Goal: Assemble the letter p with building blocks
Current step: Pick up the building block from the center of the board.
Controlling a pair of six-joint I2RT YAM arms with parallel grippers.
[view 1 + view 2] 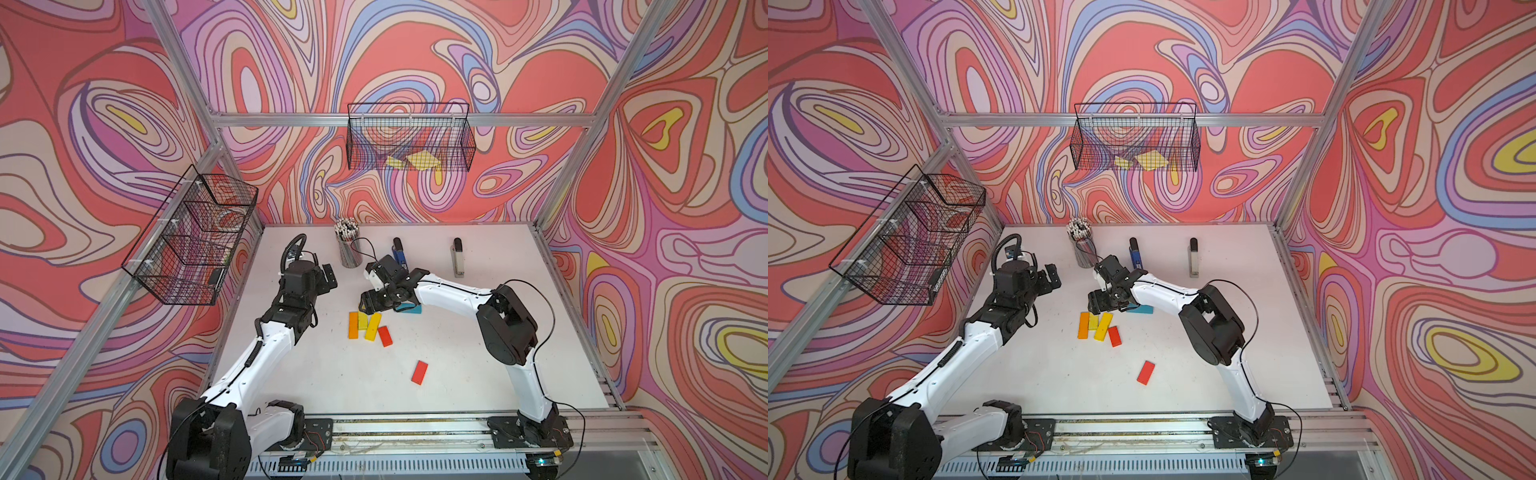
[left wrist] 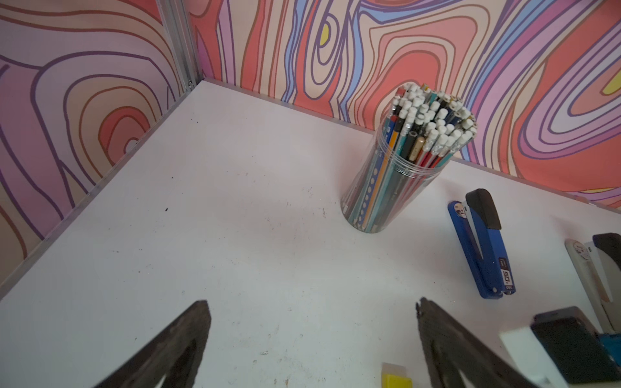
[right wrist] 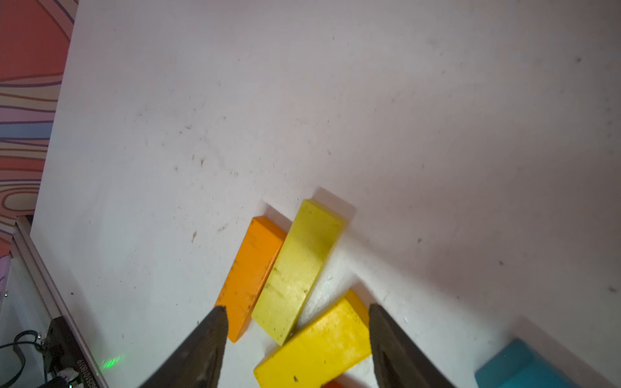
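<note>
The building blocks lie loose mid-table and form no letter p. An orange block (image 1: 354, 325) (image 3: 250, 275) lies beside a pale yellow one (image 3: 297, 268). A brighter yellow block (image 1: 372, 327) (image 3: 319, 346) lies askew against them, with a red block (image 1: 385, 336) next to it. Another red block (image 1: 419, 372) lies alone nearer the front. A light blue block (image 1: 410, 308) (image 3: 514, 366) shows partly under my right arm. My right gripper (image 1: 370, 305) (image 3: 297, 315) is open, low over the cluster, its fingers either side of the yellow blocks. My left gripper (image 1: 330, 277) (image 2: 311, 307) hangs wide open and empty at the back left.
A clear jar of pencils (image 1: 348, 245) (image 2: 403, 161), a blue stapler (image 1: 400, 253) (image 2: 484, 248) and a beige stapler (image 1: 458, 257) stand along the back. Wire baskets hang on the back wall (image 1: 409, 137) and the left wall (image 1: 191, 237).
</note>
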